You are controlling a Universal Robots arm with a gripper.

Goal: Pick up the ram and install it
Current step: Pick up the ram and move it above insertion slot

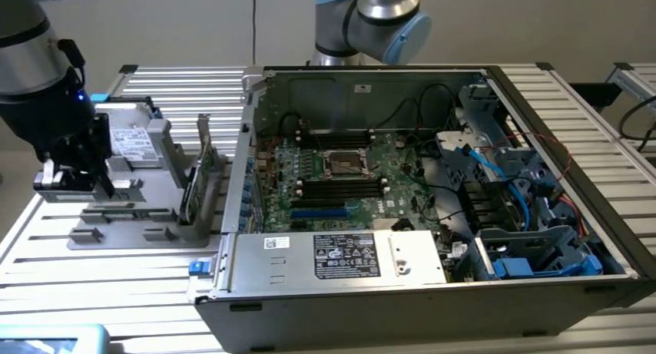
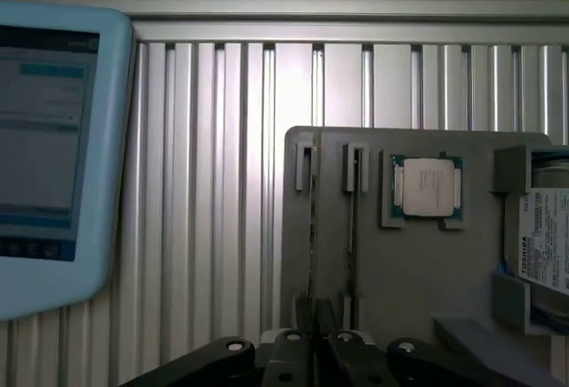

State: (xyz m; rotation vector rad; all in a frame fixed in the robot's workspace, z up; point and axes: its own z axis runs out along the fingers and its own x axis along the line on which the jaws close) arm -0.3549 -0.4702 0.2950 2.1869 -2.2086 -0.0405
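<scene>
- While the ribbed metal bench carries everything, we see two big things on it: an open computer case toward the exterior view's right and a grey holder toward its left.
- A pale blue tablet lies on the bench beside the holder.
- Inside the case, the black memory slots look bare to us, so we judge that nothing is installed yet.
- The holder's pockets keep a hard drive and a square processor chip, both apart from the work in hand.
- The gripper hangs low over the holder, well away from the case.
- The ram hangs in the gripper, lifted clear of the holder's narrow slots. In the wrist view we meet it edge-on, a thin line running straight in between the fingers.
- The fingers are drawn narrow, one on each flat face of the ram, and seem to us to pinch it while it hangs above the holder.
- We expect the ram to be light, thin and stiff along its length, yet fragile. We would grip its flat faces near the middle of the top edge, keep off the contact edge, and avoid twisting it.
</scene>
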